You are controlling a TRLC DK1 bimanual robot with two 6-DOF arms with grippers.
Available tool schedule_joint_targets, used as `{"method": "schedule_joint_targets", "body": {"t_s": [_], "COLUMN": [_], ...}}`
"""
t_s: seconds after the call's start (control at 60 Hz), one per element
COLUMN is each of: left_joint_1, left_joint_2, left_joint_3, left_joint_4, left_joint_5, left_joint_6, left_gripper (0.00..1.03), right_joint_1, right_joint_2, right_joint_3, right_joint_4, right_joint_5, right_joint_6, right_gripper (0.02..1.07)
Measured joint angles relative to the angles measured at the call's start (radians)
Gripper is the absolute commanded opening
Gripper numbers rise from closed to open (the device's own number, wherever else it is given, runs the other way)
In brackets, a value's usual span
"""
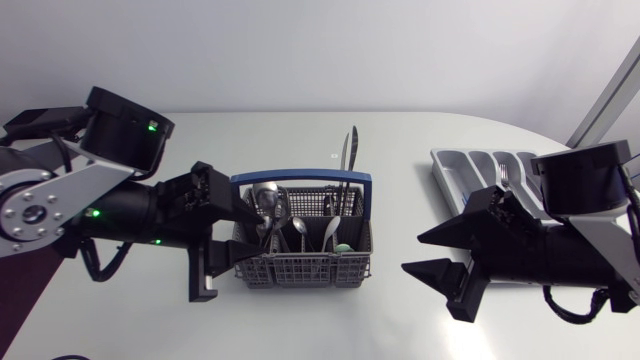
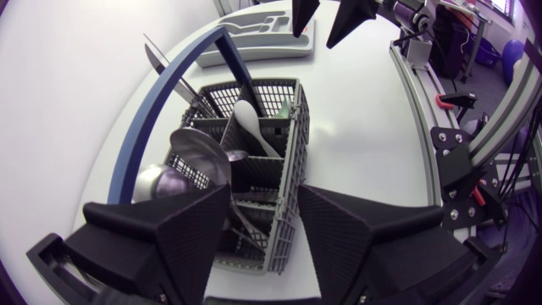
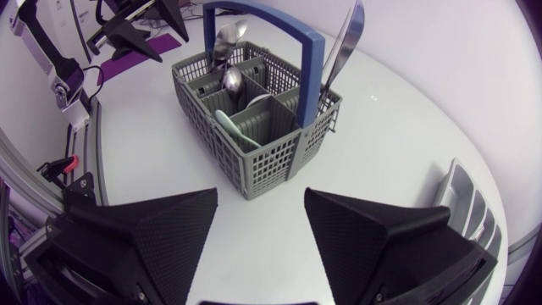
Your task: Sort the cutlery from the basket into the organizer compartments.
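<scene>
White counter (image 1: 400, 140) | 1 basket (image 1: 300, 272) at centre, holding 2 upright knives (image 1: 345, 160) and several spoons (image 1: 297, 226) | 1 organizer (image 1: 455, 165) at its 3 o'clock | left tool (image 1: 232, 250) open, straddling the basket's 9 o'clock wall | right tool (image 1: 415, 255) open, empty, pointing to 9 o'clock

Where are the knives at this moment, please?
In the head view, the knives stand blade up in the cutlery basket, at its rear right corner, beside the right end of the blue handle.
</scene>
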Motion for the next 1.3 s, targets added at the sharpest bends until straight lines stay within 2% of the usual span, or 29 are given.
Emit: {"method": "schedule_joint_targets", "body": {"t_s": [0.167,0.383,0.483,0.667,0.75,1.067,1.3], "left_joint_1": [0.000,-0.016,-0.020,0.003,0.006,0.022,0.033], "left_joint_2": [0.083,0.095,0.074,-0.005,-0.023,0.039,0.114], "left_joint_3": [-0.008,-0.042,-0.076,-0.085,-0.086,-0.097,-0.097], "left_joint_4": [0.097,0.214,0.205,0.052,0.019,0.016,0.098], "left_joint_5": [0.022,0.025,0.024,0.024,0.024,-0.031,-0.071], "left_joint_6": [0.006,-0.050,-0.061,0.005,0.037,0.102,0.120], "left_gripper": [0.55,0.53,0.40,0.40,0.40,0.33,0.26], "right_joint_1": [0.000,0.000,0.000,0.000,0.000,0.006,0.007], "right_joint_2": [0.022,0.037,0.037,0.037,0.036,0.029,0.027], "right_joint_3": [-0.007,-0.015,-0.022,-0.028,-0.028,-0.028,-0.028], "right_joint_4": [0.010,0.022,0.022,0.022,0.022,0.018,0.018], "right_joint_5": [0.005,0.020,0.020,0.024,0.024,0.024,0.024], "right_joint_6": [0.000,0.000,0.000,0.000,0.000,0.000,-0.007], "right_gripper": [0.77,0.77,0.77,0.77,0.77,0.77,0.77]}}
